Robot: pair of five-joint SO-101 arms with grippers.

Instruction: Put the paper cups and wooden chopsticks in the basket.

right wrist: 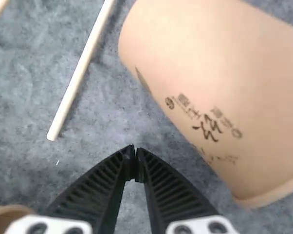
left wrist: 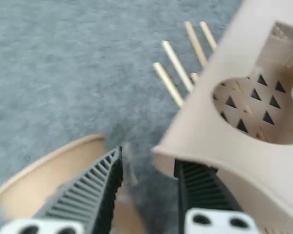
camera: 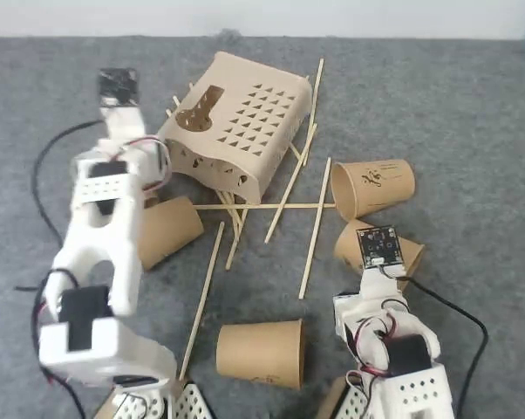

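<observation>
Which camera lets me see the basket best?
The high view: the whole basket lies tipped over, chopsticks beside it. The left wrist view gives one wall with its handle hole, close up. The right wrist view faces a paper cup instead.

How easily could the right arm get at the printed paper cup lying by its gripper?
Probably yes: the paper cup lies on its side ahead of the right gripper, with bare carpet between. The jaws are shut, so they must open first.
</observation>
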